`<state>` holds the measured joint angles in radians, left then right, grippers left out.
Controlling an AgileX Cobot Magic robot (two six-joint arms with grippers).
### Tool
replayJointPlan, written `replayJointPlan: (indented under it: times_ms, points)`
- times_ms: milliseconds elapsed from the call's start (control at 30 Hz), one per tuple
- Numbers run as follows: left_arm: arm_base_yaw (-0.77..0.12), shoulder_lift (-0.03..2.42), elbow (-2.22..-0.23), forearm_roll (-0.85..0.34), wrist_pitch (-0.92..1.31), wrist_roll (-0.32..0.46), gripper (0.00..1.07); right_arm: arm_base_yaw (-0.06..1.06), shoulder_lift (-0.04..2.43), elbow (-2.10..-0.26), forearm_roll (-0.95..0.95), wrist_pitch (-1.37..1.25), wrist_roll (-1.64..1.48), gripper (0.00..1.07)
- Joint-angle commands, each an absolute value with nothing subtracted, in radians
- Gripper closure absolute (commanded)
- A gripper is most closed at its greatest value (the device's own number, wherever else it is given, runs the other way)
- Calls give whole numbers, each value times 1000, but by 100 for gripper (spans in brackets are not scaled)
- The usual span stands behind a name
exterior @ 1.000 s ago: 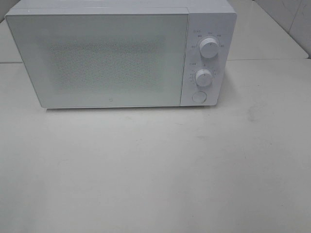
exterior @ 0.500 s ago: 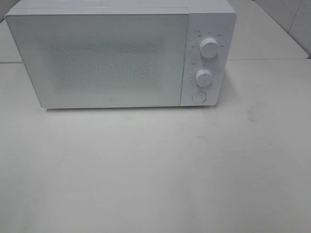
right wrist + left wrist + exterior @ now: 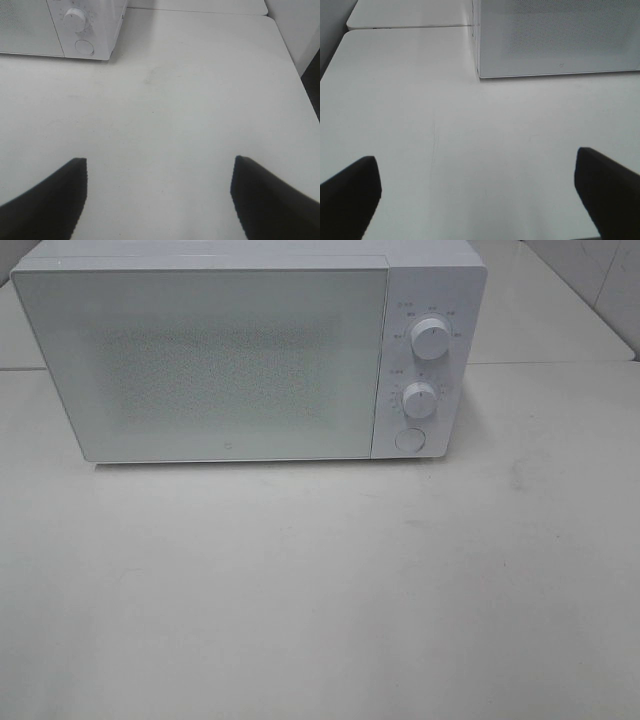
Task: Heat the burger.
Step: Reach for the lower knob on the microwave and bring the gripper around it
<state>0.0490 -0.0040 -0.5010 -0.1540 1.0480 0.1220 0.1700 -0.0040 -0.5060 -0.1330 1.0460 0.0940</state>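
Burger: not in view in any camera. The microwave's window is a pale dotted mesh that shows nothing behind it, so whether the food sits inside cannot be told.
Microwave [image 3: 230, 360]: a white, boxy shell with rounded corners, standing at the far side of the table.
Door [image 3: 200, 360]: shut flush, smooth and faintly glossy, with no handle visible.
Controls: upper knob [image 3: 430, 341] and lower knob [image 3: 420, 400], both white, round and ridged, over a flat round button [image 3: 410, 440] that probably releases the door.
Table [image 3: 320, 590]: a matte off-white slab, lightly scuffed, with a seam running behind the oven.
Left tool [image 3: 476, 160]: dark fingers spread as wide as they go, nothing between them, hanging over the table in front of the oven's left corner.
Right tool [image 3: 160, 161]: fingers well apart, gripping nothing, over the table near the control side.
Change: none across the last second in the high view. The door has stayed shut and neither arm has entered.
Meaning: either heating has not begun or the arms are pausing. With the door closed and both tools free, pressing the round button looks like the likely next step.
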Motion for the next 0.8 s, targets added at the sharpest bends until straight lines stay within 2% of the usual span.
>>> replayJointPlan:
  times_ms: [33,333,800]
  points:
    - [53,-28,-498,-160,1039,121,1,163,-30,-505,-130,1036,92,31]
    - [53,-28,-498,-160,1039,121,1,163,15,-528,-143,1004,115,31]
    - [53,-28,-498,-160,1039,121,1,163,280,-548,-144,769,123,28]
